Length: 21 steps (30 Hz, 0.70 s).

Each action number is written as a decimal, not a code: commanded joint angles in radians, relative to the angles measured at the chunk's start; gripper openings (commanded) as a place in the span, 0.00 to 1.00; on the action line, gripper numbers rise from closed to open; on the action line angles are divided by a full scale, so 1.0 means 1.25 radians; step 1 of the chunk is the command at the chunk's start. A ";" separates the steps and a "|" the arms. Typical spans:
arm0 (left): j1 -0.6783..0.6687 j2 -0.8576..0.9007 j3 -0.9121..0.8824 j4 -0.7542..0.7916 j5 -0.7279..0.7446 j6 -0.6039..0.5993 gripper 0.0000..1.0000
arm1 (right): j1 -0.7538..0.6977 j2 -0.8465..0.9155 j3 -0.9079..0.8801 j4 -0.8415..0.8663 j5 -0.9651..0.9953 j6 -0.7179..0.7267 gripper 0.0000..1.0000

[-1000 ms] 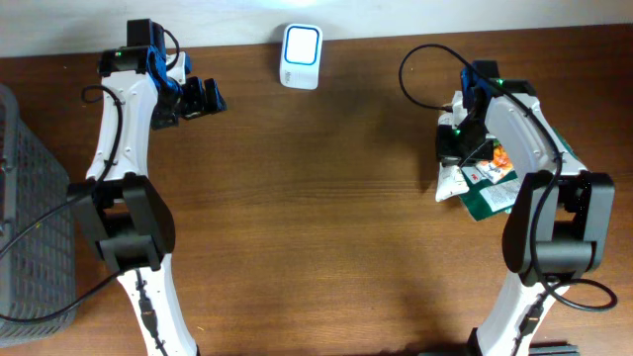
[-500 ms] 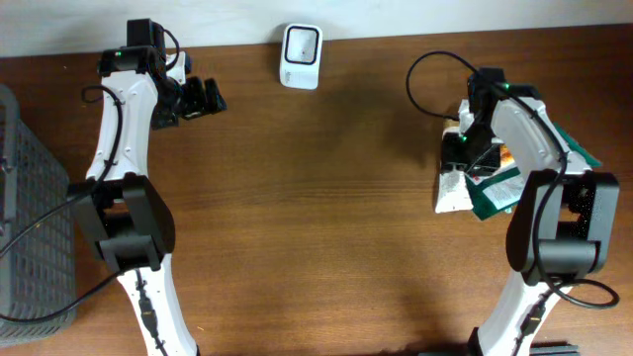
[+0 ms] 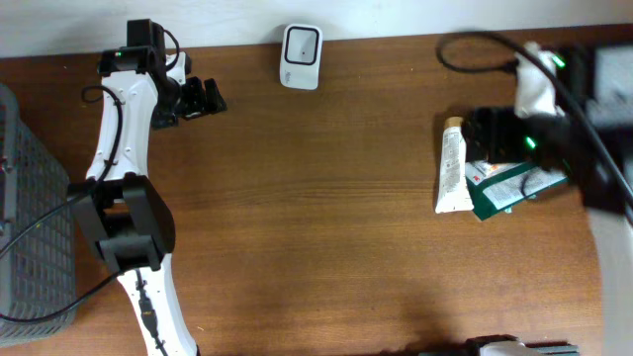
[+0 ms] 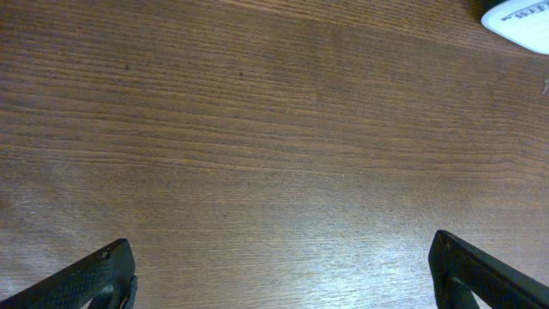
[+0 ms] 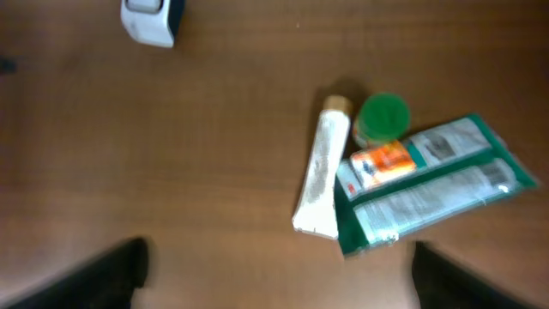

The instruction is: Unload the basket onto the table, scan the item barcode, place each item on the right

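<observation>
Left arm [image 3: 117, 138] extended, jaws wide, right arm [image 3: 584, 148] blurred, jaws wide

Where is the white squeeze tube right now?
In the overhead view, the white squeeze tube lies flat on the right side of the brown wooden table, just left of the green flat packet.

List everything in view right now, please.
scanner: one, white, far edge of the table, centre
tube: one, white with tan cap, right side, lying flat
green pack: one or two, cannot tell, green and white, beside the tube
small packet: one, orange and white, on the green pack
round lid: one, green, next to the tube's cap
basket: one, grey, left edge
table: one, brown wood
left pincer: black, open, far left, empty
right pincer: black, open, above the pile, empty
</observation>
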 commanded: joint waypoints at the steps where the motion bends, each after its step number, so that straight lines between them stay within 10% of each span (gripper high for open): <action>1: 0.005 0.009 -0.003 -0.001 0.001 -0.007 0.99 | 0.005 -0.095 0.006 -0.032 -0.004 0.002 0.99; 17: 0.005 0.009 -0.003 -0.001 0.001 -0.007 0.99 | 0.005 -0.270 -0.029 -0.021 0.034 -0.034 0.98; 21: 0.006 0.009 -0.003 -0.001 0.001 -0.007 0.99 | 0.003 -0.328 -0.231 0.211 0.032 -0.034 0.98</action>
